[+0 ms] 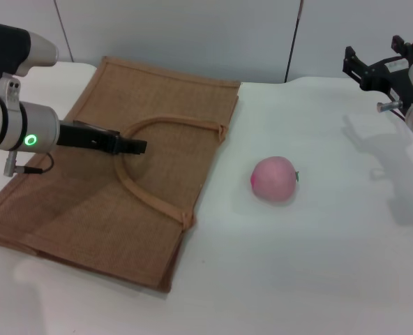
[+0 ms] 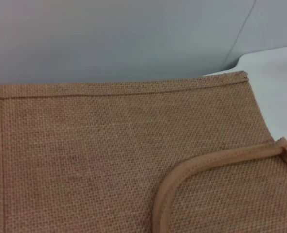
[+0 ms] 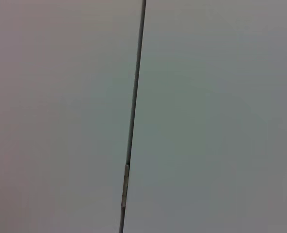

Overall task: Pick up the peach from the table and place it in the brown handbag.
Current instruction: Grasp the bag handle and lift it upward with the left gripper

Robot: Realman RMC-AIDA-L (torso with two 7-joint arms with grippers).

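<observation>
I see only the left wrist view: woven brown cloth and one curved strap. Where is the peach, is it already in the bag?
Observer: No. The peach lies on the white table, apart from the brown handbag, on the side toward the right arm.
Operator: Is the bag standing up or lying?
Observer: It lies flat, with its handle folded onto the cloth.
Operator: Where is my left gripper?
Observer: The left gripper hangs over the bag, beside the handle loop, holding nothing.
Operator: And the right one?
Observer: The right gripper is raised at the far right edge, away from the peach.
</observation>
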